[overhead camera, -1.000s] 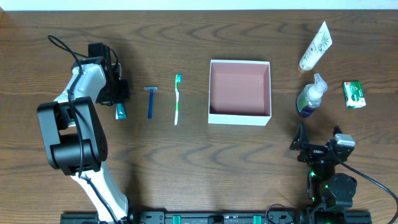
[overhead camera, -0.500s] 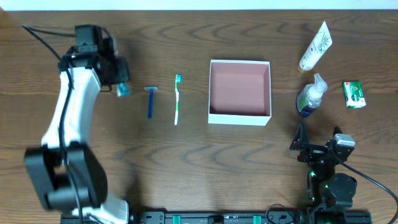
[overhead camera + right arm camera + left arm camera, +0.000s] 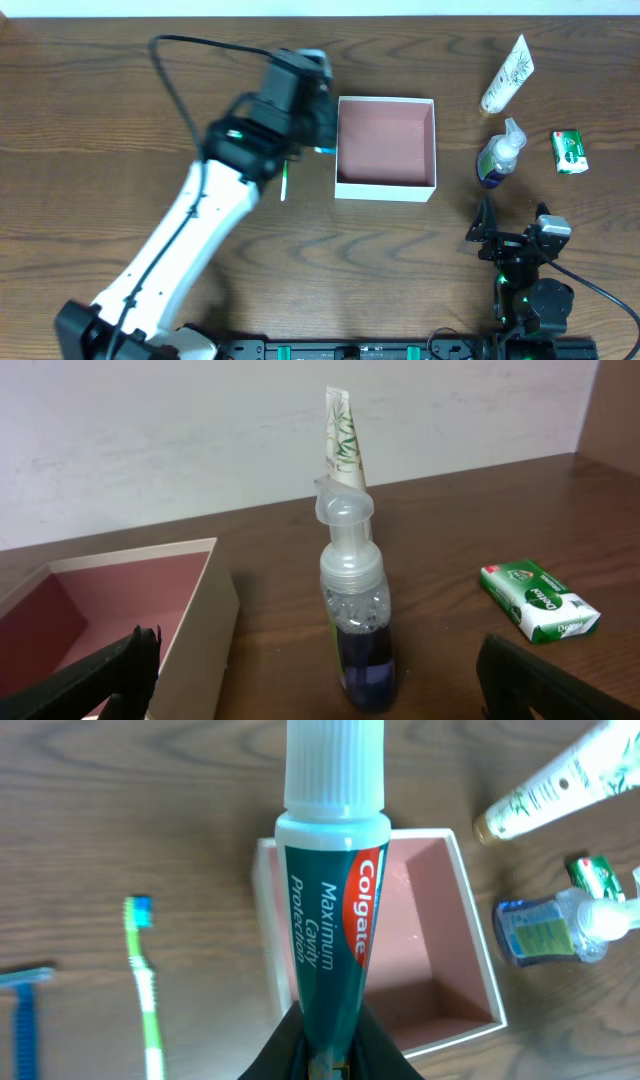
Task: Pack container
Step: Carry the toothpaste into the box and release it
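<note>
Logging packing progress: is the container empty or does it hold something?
Empty. Overhead and left wrist views show only bare pink floor in the container; the toothpaste is gripped by the left pincer, not yet inside.

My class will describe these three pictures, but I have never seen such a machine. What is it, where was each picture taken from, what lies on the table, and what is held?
These are two robot arms at a wooden table, each ending in a two-finger gripper. One picture looks down from above; the other two come from cameras on the wrists, showing their own fingers. The left gripper is shut on a green, red and white toothpaste tube, held above the left wall of the empty square white box with a pink floor. A green toothbrush and a blue razor lie left of it. To its right are a white leaf-printed tube, a clear pump bottle of dark liquid and a green soap packet. The right gripper is open, holds nothing and faces the bottle.
</note>
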Tool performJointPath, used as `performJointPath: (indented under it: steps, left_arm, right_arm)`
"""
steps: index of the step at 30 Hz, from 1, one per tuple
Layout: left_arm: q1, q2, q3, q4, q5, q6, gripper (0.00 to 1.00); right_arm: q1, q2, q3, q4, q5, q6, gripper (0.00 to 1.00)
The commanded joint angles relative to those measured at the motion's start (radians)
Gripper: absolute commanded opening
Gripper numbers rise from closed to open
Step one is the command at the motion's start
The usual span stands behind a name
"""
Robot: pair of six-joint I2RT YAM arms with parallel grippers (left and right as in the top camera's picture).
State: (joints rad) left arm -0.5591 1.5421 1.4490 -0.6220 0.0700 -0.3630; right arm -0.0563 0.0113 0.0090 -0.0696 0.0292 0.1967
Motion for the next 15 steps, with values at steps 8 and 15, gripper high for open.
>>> performJointPath:
  steps: [8,15]
  left_arm:
    - [-0.105,0.201,0.010,0.074,-0.198,-0.143,0.16]
    - [-0.106,0.317,0.010,0.150,-0.183,-0.144,0.17]
  right_arm:
    - [-0.010,-0.005,-0.003,-0.002,-0.004,-0.014,0.99]
    - [-0.010,-0.005,-0.003,-0.002,-0.004,-0.014,0.99]
